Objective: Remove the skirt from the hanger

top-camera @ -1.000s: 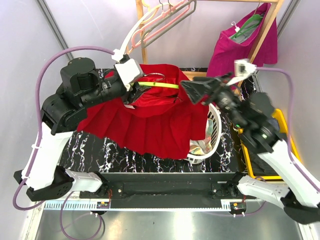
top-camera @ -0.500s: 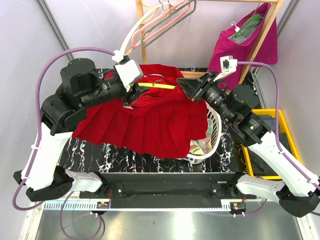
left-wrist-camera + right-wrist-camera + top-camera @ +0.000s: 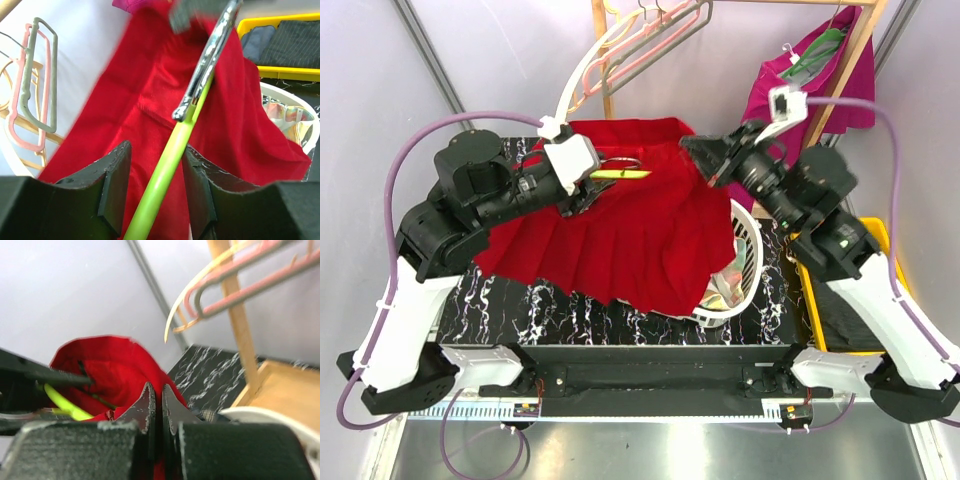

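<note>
Above the black marbled table hangs the red skirt, fanned toward the arms' bases. Beyond, the lime hanger runs left-right along its waistband. Left gripper, reaching in from the left, clasps the bar between half-parted fingers. Right gripper, nearer the waistband's right end, is pinched tight on cloth there.

The red pleated skirt is spreading wide over the table, its upper edge lifting toward the back and its hem fanning forward. The hanger (a lime-green bar ending in a chrome hook) is sitting roughly level against the skirt's upper left part, red cloth showing behind and below it
</note>
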### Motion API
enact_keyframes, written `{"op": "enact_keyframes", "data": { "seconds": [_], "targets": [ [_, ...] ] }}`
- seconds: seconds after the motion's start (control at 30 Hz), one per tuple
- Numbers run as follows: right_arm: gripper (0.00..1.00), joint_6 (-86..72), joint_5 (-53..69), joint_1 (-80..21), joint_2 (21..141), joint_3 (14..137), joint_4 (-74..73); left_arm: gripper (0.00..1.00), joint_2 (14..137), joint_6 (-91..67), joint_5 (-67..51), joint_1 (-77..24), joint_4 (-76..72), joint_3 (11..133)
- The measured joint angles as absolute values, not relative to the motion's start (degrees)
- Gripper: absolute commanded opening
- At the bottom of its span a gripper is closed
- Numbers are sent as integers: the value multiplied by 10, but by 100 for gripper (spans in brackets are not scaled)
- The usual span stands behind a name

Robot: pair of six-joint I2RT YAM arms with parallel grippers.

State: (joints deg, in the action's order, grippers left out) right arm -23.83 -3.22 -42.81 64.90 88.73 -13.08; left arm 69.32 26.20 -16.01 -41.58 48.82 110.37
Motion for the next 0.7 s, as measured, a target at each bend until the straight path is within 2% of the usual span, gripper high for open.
{"op": "enact_keyframes", "data": {
  "seconds": [0.33, 0.57, 0.7],
  "targets": [
    [0, -94, -64, -436, 739, 1178, -238, 0, 683, 265, -165, -431, 429, 1078],
    [0, -116, 11, -435, 965, 1533, -331, 0, 693, 265, -157, -439, 426, 1098],
    [0, -178, 96, -432, 1040, 1582, -333, 0, 722, 265, -155, -453, 446, 1139]
  ]
}}
